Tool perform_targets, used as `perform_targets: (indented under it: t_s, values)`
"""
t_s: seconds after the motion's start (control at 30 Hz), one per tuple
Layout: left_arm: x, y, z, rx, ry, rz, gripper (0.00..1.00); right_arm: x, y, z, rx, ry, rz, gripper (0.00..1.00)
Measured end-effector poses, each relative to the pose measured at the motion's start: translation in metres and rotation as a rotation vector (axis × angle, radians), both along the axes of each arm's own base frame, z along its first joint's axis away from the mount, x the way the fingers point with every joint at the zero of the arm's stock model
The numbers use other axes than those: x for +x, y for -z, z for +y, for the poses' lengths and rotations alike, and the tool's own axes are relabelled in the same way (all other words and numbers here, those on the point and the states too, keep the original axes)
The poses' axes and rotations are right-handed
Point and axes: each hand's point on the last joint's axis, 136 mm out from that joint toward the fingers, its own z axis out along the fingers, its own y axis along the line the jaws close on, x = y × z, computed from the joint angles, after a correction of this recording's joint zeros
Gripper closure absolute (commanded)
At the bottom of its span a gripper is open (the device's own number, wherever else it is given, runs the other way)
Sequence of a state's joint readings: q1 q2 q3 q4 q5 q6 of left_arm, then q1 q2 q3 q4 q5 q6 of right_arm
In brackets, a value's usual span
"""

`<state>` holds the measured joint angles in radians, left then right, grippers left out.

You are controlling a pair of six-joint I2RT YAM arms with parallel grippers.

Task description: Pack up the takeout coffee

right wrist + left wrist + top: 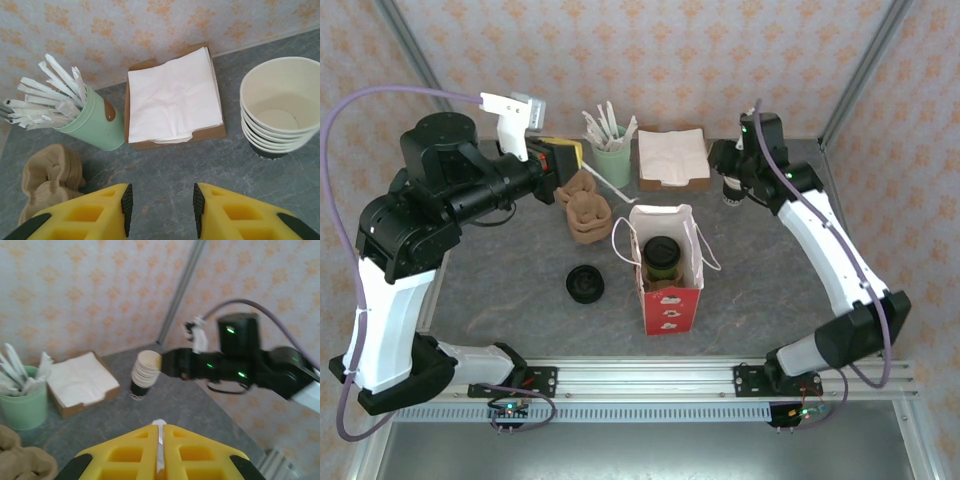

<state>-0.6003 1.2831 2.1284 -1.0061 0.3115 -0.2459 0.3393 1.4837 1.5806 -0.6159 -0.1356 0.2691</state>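
The takeout coffee (pixel 660 256), a dark olive cup with a black lid, stands upright inside the open red paper bag (pixel 670 305) at mid-table. My left gripper (pixel 572 164) hovers at the back left beside the mint-green cup, shut on a thin white stirrer (pixel 610 184) that slants toward the bag. In the left wrist view the yellow fingers (pixel 125 452) are pressed together on the stirrer's tip (pixel 159 422). My right gripper (pixel 162 202) hangs open over bare table at the back right, with nothing between its pads.
A mint-green cup of stirrers (pixel 612 150) and a cardboard box of napkins (pixel 673 158) stand at the back. A stack of nested cups (pixel 280 110) is beside my right gripper. Brown paper holders (pixel 586 212) and a black lid (pixel 585 284) lie left of the bag.
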Motion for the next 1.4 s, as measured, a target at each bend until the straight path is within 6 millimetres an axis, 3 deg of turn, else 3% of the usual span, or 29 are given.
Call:
perform_targets:
  t_s: [0.2,0.33,0.6,0.77,1.17,1.23,1.4]
  values:
    - [-0.023,0.007,-0.032,-0.005,0.134,0.032,0.89,0.038,0.021,0.015,-0.046,-0.031,0.043,0.61]
    - [-0.033,0.014,-0.056,0.02,0.202,0.043,0.89,0.074,0.04,0.029,-0.068,-0.049,0.07,0.61]
    - [-0.034,0.058,-0.103,0.202,0.268,0.072,0.89,0.132,0.103,0.049,-0.12,-0.065,0.15,0.62]
    - [-0.022,0.08,-0.105,0.288,0.229,0.086,0.89,0.154,0.132,0.059,-0.146,-0.071,0.177,0.62]
    - [-0.016,0.097,-0.101,0.36,0.208,0.084,0.88,0.178,0.163,0.091,-0.168,-0.111,0.177,0.61]
    - [-0.016,0.102,-0.101,0.386,0.219,0.082,0.82,0.179,0.171,0.091,-0.182,-0.105,0.185,0.61]
    - [-0.018,0.126,-0.102,0.462,0.257,0.094,0.47,0.188,0.195,0.088,-0.214,-0.08,0.2,0.58]
